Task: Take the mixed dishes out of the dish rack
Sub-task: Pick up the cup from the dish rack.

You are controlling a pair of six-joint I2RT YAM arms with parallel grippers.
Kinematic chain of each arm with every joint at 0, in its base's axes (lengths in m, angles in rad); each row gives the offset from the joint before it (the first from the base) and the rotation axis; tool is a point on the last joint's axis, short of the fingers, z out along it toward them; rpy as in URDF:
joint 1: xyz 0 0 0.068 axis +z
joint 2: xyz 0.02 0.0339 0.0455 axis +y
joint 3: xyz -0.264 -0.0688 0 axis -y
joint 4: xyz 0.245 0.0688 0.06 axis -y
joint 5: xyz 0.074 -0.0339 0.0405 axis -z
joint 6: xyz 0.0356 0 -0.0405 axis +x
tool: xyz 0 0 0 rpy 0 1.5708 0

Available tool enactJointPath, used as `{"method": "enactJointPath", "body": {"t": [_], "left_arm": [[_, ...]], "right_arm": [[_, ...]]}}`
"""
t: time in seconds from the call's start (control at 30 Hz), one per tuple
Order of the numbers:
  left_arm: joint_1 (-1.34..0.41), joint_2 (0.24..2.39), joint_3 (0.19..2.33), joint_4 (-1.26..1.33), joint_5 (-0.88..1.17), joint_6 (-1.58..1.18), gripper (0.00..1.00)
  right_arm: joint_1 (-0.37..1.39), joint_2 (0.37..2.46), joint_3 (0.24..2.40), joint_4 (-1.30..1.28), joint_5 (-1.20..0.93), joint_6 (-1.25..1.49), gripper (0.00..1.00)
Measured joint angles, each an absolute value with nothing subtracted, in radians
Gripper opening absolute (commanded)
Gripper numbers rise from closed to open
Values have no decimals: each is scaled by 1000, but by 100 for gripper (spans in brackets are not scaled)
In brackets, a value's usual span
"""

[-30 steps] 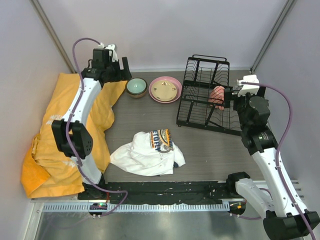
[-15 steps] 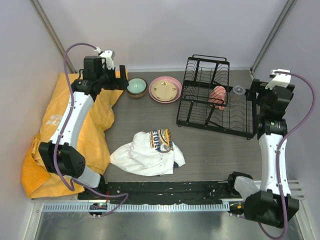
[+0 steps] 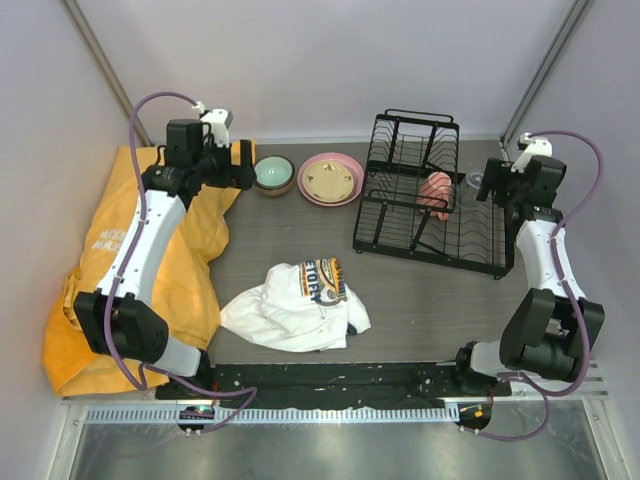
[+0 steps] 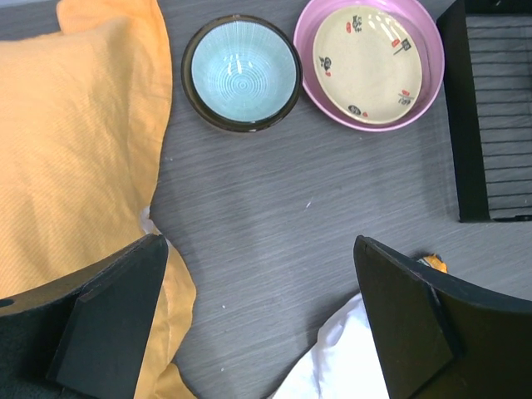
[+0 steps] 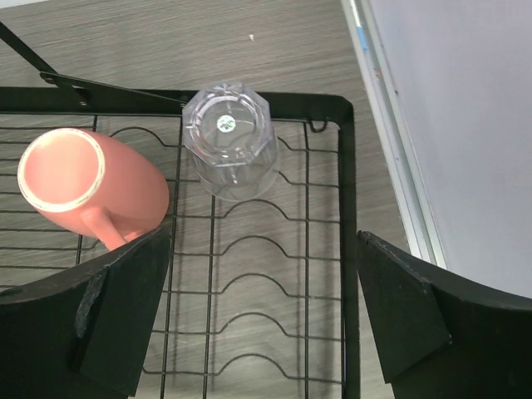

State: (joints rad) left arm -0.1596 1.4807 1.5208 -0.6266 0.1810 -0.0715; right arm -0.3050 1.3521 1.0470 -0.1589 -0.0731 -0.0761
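The black wire dish rack (image 3: 400,215) stands at the back right and holds a pink mug (image 3: 436,192) on its side and a clear glass (image 3: 476,180). In the right wrist view the mug (image 5: 83,187) and the upside-down glass (image 5: 230,150) lie on the rack wires (image 5: 341,249). My right gripper (image 3: 490,183) (image 5: 264,237) is open and empty above the rack's right end. The pink plate (image 3: 306,190) (image 4: 434,50) holds the cream patterned plate (image 3: 332,180) (image 4: 366,66) on the table. The mint-green bowl (image 3: 272,172) (image 4: 241,73) has a brown rim (image 3: 272,189). My left gripper (image 3: 243,163) (image 4: 258,249) is open and empty, left of the bowl.
A white printed T-shirt (image 3: 298,300) (image 4: 349,357) lies crumpled at the table's front middle. An orange cloth (image 3: 120,260) (image 4: 75,150) covers the left side. Walls close in on both sides.
My right gripper has drawn back from the mug to the rack's right end, uncovering the glass. My left arm has swung a little left and lower, near the bowl.
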Motion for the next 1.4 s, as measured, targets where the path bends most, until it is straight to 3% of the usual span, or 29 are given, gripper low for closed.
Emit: {"method": "enactJointPath", "body": {"t": [0.43, 0.8, 1.4], "left_arm": [[-160, 1512, 1493, -618, 184, -50, 100], [-160, 1544, 1488, -601, 184, -48, 100], [-160, 1600, 1488, -574, 183, -56, 100]], "right_arm": [[-305, 1534, 1093, -54, -179, -175, 96], [-305, 1665, 1147, 11, -213, -86, 92], [-250, 1749, 1203, 63, -128, 28, 92]]}}
